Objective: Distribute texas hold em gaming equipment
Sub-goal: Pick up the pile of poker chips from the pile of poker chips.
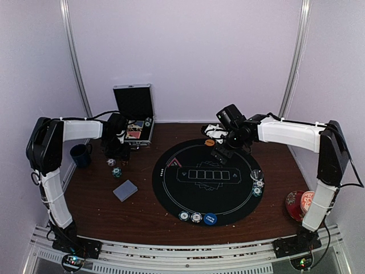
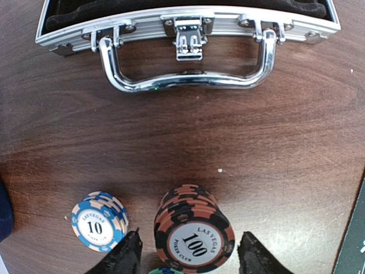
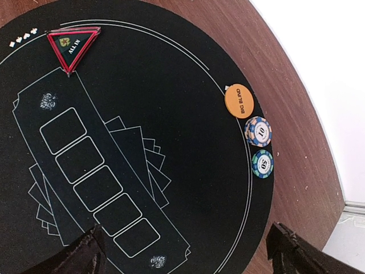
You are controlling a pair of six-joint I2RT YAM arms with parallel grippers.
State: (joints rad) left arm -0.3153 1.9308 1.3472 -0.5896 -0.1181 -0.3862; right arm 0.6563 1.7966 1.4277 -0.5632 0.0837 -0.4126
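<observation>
Dark wooden tabletop (image 1: 142,211): your left arm folds in at the far left, left claw (image 2: 191,254) pointing down. Its wrist view shows what the overhead can't. The fingers bracket a brown 100-chip stack (image 2: 194,237), with a blue 10 stack (image 2: 98,221) just left and the silver case (image 2: 188,25) ahead; pinching or not, you can't tell. Your right claw (image 3: 188,251) hangs spread wide and empty over the black mat (image 3: 188,68), orange button (image 3: 238,100) ahead-right, red triangle (image 3: 73,47) ahead-left.

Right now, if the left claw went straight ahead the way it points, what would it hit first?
Probably the stack of 100 chips, which sits between the open fingers of the left gripper; the fingertips would likely reach the table beside it. Depth is unclear.
</observation>
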